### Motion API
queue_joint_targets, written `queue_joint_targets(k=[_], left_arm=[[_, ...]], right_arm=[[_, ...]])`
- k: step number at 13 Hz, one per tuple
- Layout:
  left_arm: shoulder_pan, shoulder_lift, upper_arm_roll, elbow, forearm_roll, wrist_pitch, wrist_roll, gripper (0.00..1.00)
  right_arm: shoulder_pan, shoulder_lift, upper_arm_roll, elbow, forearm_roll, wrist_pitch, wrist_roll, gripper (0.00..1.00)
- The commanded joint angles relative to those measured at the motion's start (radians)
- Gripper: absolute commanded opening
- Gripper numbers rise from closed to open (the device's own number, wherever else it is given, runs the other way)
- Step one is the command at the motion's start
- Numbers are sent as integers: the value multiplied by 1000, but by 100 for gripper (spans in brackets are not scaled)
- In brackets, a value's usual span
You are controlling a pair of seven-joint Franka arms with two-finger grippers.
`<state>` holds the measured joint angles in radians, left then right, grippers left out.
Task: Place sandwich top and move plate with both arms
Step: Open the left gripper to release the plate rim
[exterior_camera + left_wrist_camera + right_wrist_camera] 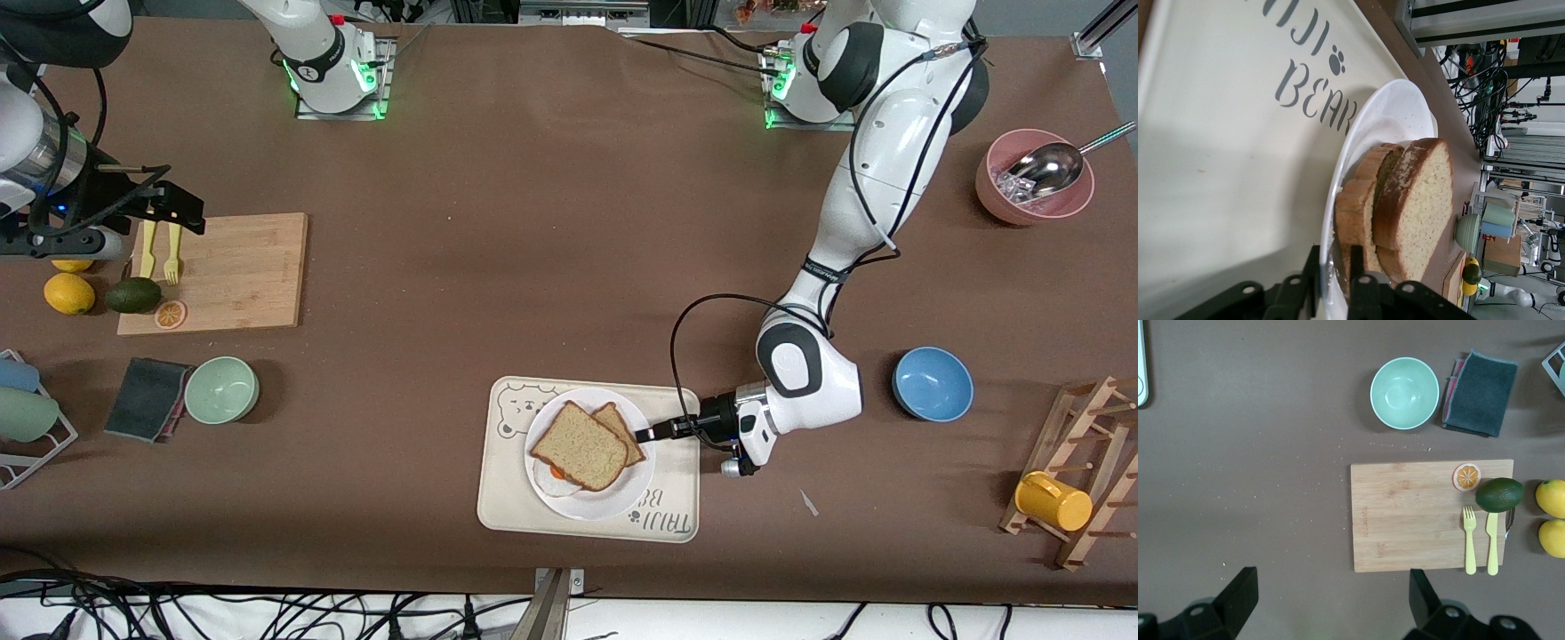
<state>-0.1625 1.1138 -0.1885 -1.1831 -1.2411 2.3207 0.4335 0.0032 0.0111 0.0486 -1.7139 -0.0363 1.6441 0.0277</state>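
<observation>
Plate, stiff, smooth, likely slippery, sits on a tray near the desk's front edge, carrying soft, light bread. Left pincer straddles its thin rim at three o'clock, jaws slightly parted. Right pincer waits wide open over the board. Bare desk lies around the tray.

lower bread slice mostly hidden, egg mostly hidden

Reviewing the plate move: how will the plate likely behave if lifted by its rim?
The plate looks stiff and glossy, so probably slippery. The sandwich top lies loose and may slide if it tilts. The left gripper is at its rim.
</observation>
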Motion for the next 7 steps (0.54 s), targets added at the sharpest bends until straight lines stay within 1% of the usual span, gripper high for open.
queue_joint_targets(k=[1, 2, 3, 6, 7], left_arm=[[8, -29, -2, -27, -26, -7, 4, 100], [9, -37, 1, -30, -21, -10, 2, 100], [9, -54, 3, -41, 8, -12, 1, 100], [20, -101, 6, -65, 164, -20, -10, 100], [27, -118, 4, -79, 193, -20, -10, 100]], right_arm=[[-2, 3, -1, 10, 9, -10, -9, 100], [-2, 3, -1, 10, 9, -10, -9, 100], [-2, 3, -1, 10, 9, -10, -9, 100], [-2, 3, -1, 10, 9, -10, -9, 100], [-2, 3, -1, 10, 9, -10, -11, 100]])
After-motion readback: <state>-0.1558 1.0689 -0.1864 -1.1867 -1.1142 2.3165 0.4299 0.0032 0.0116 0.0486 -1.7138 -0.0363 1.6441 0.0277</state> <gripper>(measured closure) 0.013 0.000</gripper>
